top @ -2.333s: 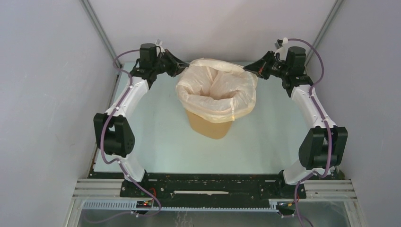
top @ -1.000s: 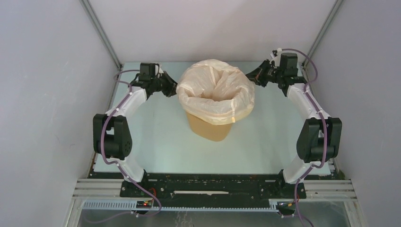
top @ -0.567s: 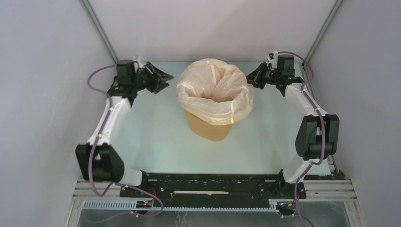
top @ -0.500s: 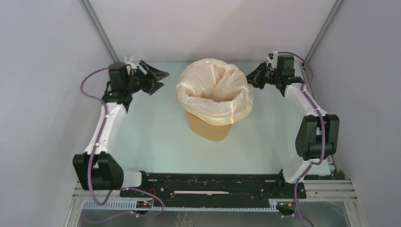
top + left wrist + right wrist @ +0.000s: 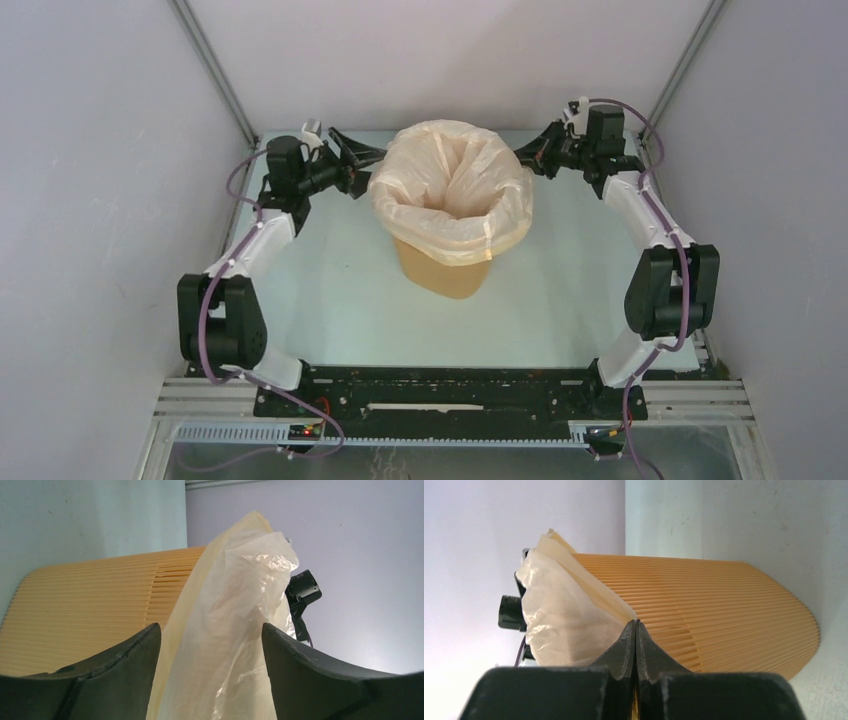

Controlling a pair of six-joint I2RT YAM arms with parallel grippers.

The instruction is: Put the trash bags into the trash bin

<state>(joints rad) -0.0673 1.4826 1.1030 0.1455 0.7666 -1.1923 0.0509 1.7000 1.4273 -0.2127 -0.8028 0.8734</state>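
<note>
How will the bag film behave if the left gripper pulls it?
Likely floppy: the trash bag is thin, wrinkled film draped over the trash bin rim. Translucent, so probably light and tearable. The tall, narrow-based bin might tip under a sideways pull.

Pale mint-green counter (image 5: 330, 290), matte, few faint marks. Plain grey-lilac back wall (image 5: 450, 50) behind it. Left wall (image 5: 90, 200) and right wall (image 5: 780, 250) same colour, closing in both sides. Metal posts (image 5: 213, 75) at both far corners. Black base plate (image 5: 450, 392) along near edge, aluminium rails (image 5: 700, 405) beside and below it. Light soft, even; shadows weak.
</note>
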